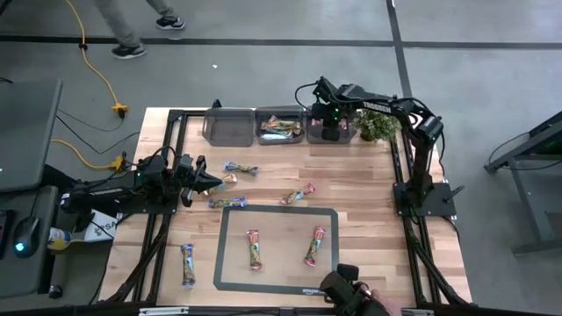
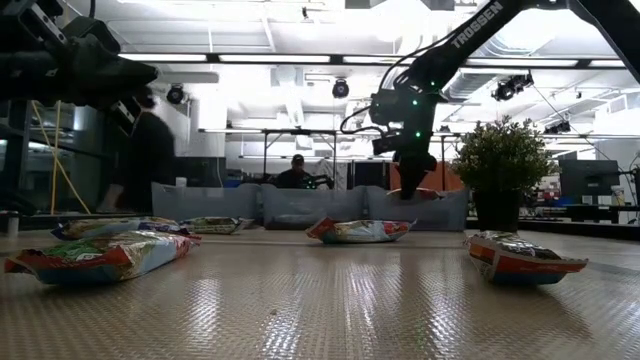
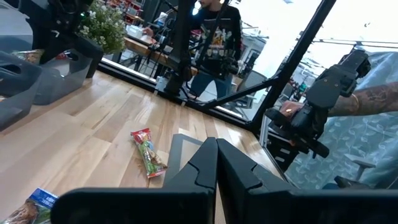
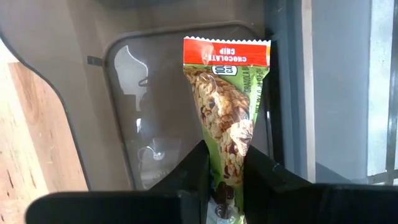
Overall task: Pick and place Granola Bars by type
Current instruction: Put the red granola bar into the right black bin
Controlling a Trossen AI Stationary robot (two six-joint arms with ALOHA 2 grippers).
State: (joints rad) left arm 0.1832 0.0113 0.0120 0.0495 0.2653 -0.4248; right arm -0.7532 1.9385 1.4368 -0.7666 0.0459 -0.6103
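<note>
While the right gripper [image 1: 331, 132] hangs over the right-hand bin [image 1: 327, 134] at the far edge of the table [image 1: 369, 189], its jaws are clenched on a green bar with a red end [image 4: 227, 118] – the bar points down into that bin, just left of the potted plant [image 1: 378, 125]. The middle bin [image 1: 281, 125] already holds a few bars [image 1: 279, 125], and the left bin [image 1: 226, 125] sits beside it.

The left gripper [image 1: 211, 182] is held high over the left side of the table, jaws closed together with nothing between them – the left wrist view shows the two fingers [image 3: 205, 168] touching.

Other bars lie loose on the wood: a blue bar [image 1: 240, 168] and another blue bar [image 1: 227, 203] near the left gripper, a red-ended bar [image 1: 299, 195] at the middle, and one bar [image 1: 188, 264] near the left front corner. Two more bars sit inside the dark-outlined rectangle [image 1: 219, 254] at the near side, one on its left [image 1: 254, 248] and one on its right [image 1: 316, 245].

A person's legs [image 1: 132, 26] show on the floor beyond the far left of the table
</note>
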